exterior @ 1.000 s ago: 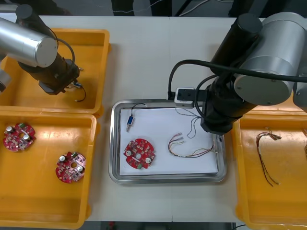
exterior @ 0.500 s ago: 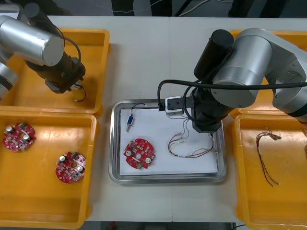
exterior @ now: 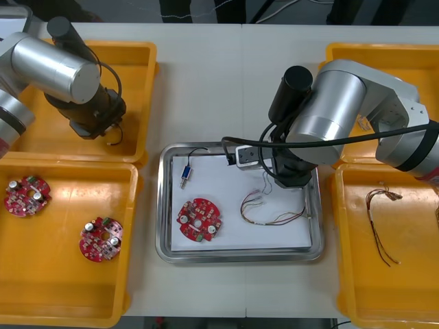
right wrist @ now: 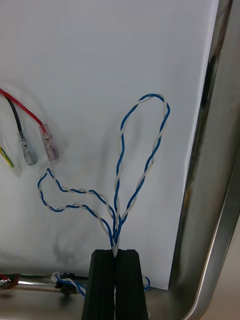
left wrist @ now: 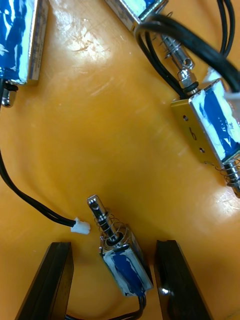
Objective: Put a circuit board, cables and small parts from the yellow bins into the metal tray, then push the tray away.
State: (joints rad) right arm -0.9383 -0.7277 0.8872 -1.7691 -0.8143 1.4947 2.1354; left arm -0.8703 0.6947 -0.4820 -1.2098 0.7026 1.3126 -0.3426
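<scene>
Light counter (exterior: pixel 206 82), seen steeply from above; metal tray (exterior: pixel 240 256) at its centre, white inside, used as reference for all entries.

Right arm (exterior: pixel 336 110): enters from the tray's right, elbow bent, forearm pointing down over the tray's far right corner.

Right gripper (right wrist: pixel 115 252): fingers (right wrist: pixel 102 285) clenched together on the twisted blue and white cable (right wrist: pixel 120 165). Its two loops spread over the tray's white inside, just beside the rim.

Left arm (exterior: pixel 58 68): well to the tray's left, angled down into the far left yellow bin (exterior: pixel 137 58).

Left gripper (left wrist: pixel 114 245): fingers (left wrist: pixel 55 280) released and standing apart, one on either side of a blue-wrapped small metal part (left wrist: pixel 125 265) lying on the bin floor.

Inside the tray:
- circuit board (exterior: pixel 199 221), near left
- red and yellow cable (exterior: pixel 264 211), near right
- small metal part with black lead (exterior: pixel 186 174), far left

Left of the tray: near left yellow bin (exterior: pixel 62 301), holding two further boards (exterior: pixel 27 195).

Right of the tray: near right yellow bin (exterior: pixel 357 281), holding one thin cable (exterior: pixel 378 219) and another only partly in view.
</scene>
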